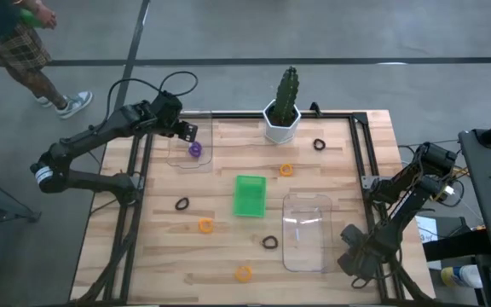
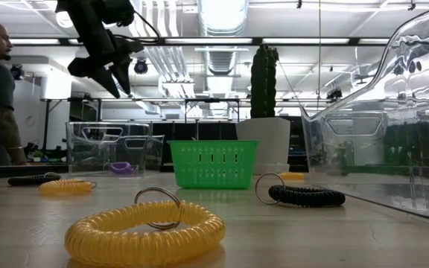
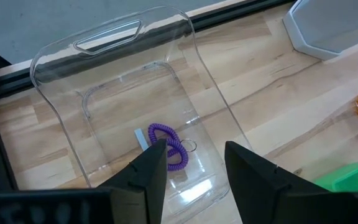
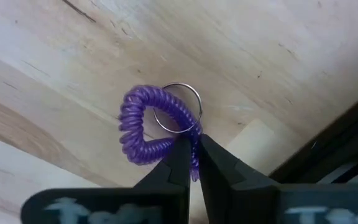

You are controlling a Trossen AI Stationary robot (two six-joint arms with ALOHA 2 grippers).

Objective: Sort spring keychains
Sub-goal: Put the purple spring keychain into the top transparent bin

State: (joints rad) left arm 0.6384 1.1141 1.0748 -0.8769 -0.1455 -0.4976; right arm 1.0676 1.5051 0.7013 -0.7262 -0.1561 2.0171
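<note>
Two grippers work: left gripper, jaws partly open and holding nothing, hovers above a clear plastic tray where a purple spring keychain lies just beyond its fingertips; right gripper pinches another purple spring keychain between closed jaws over bare wood

No readable text anywhere – no labels, brands, numbers or signs on the table, trays or keychains. Only candidate: pale, blurred marks on the dark bar beside the left gripper fingers, and similar marks beside the right gripper – illegible in both wrist views.
</note>
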